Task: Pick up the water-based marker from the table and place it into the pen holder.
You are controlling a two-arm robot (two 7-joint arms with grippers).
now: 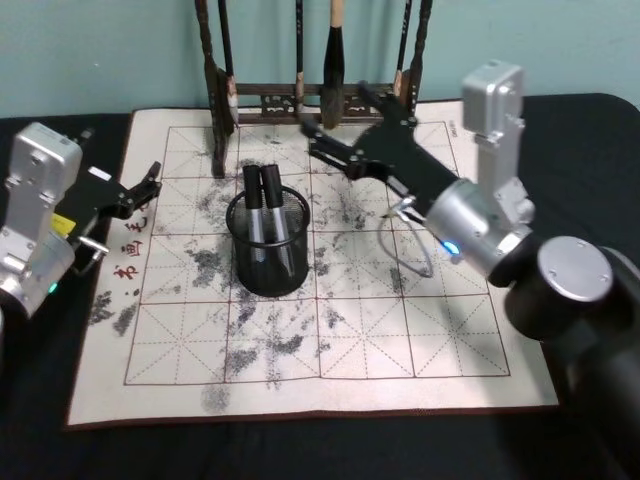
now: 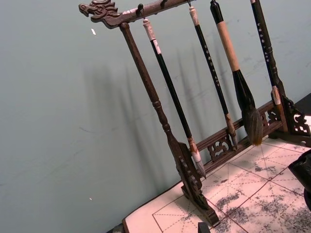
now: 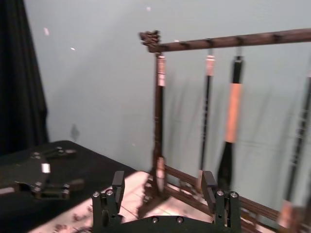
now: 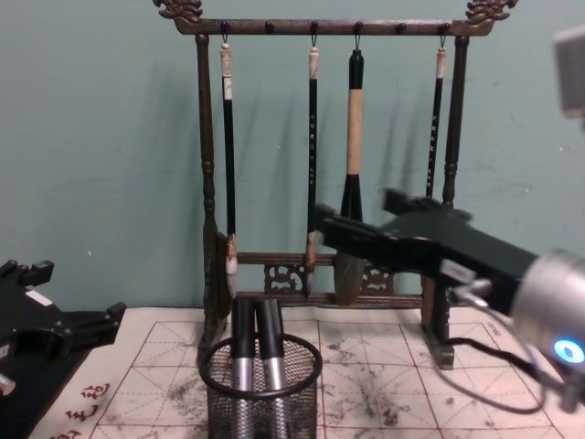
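While two markers (image 1: 262, 205) stood upright in the pen holder (image 1: 268, 250), right gripper (image 1: 335, 140) hovered behind it — fingers spread, empty — left gripper (image 1: 148, 185) off to its left, grip unclear.

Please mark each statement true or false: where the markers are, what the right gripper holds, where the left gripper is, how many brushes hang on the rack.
1. Two markers stand in the pen holder. True.
2. The right gripper holds a marker. False: its jaws are open and empty, above the mat near the brush rack.
3. The left gripper is at the mat's left edge, apart from the pen holder. True.
4. Six brushes hang on the rack. False: four brushes hang there.
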